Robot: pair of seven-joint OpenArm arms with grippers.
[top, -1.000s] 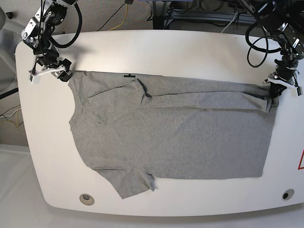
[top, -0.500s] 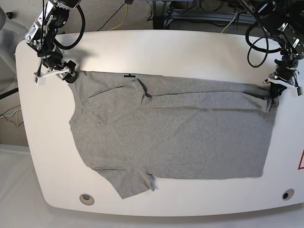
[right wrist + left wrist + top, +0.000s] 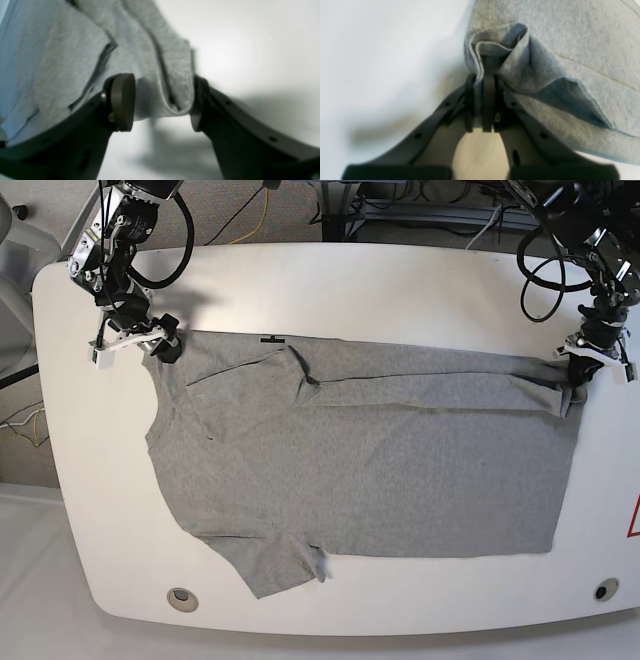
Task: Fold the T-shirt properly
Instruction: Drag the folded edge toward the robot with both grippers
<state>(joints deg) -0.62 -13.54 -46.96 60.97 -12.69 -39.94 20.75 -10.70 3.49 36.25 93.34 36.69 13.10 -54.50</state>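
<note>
- The T-shirt (image 3: 370, 460) lies spread across most of the white table (image 3: 340, 290), its neck label (image 3: 271, 338) toward the far edge and one short sleeve (image 3: 275, 565) reaching toward the near edge.
- A band of the shirt along its far side is folded over on itself, with creases running across it.
- At the far right corner of the shirt, the left gripper (image 3: 585, 370) has its fingers pressed together on a bunched corner of the cloth; from the left wrist view the pinched fabric (image 3: 495, 57) stands up in folds between the dark fingers (image 3: 488, 100).
- How many layers are caught there I cannot tell.
- Near the table's far left corner, the right gripper (image 3: 135, 345) sits at the shirt's edge, fingers spread, with a folded lip of cloth (image 3: 172, 82) between the pads (image 3: 122, 101).
- That wrist view is blurred, so whether the pads touch the cloth is unclear.
- Both arms run out of view past the far edge.
</note>
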